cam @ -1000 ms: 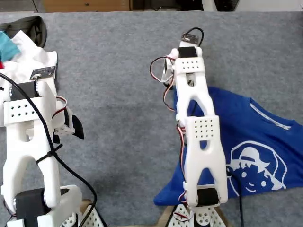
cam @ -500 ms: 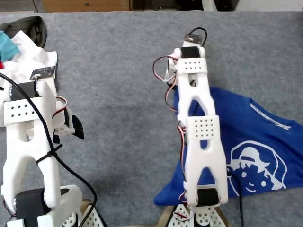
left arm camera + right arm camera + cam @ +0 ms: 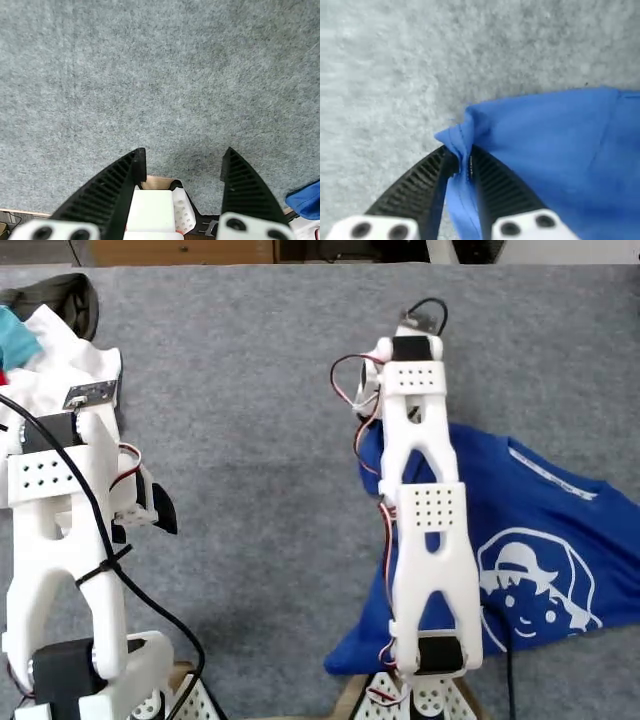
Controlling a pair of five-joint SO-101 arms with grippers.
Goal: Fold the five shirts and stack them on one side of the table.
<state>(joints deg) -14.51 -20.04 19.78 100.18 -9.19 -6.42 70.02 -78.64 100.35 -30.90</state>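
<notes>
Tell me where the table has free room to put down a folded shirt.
The bare table between the left arm and the right arm is free, also the strip beyond the blue shirt toward the far edge. Crowded: the clothes pile by the left arm, and the blue shirt's side.

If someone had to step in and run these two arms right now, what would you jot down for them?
Right claw: shut on an edge of the blue shirt, which lies rumpled on the grey mat.
Left claw: open above bare mat.
Heap of other clothes: loose at the far left corner.
Done: no shirt looks folded or stacked.
Left: fold the blue shirt, then the heap, and stack them.
</notes>
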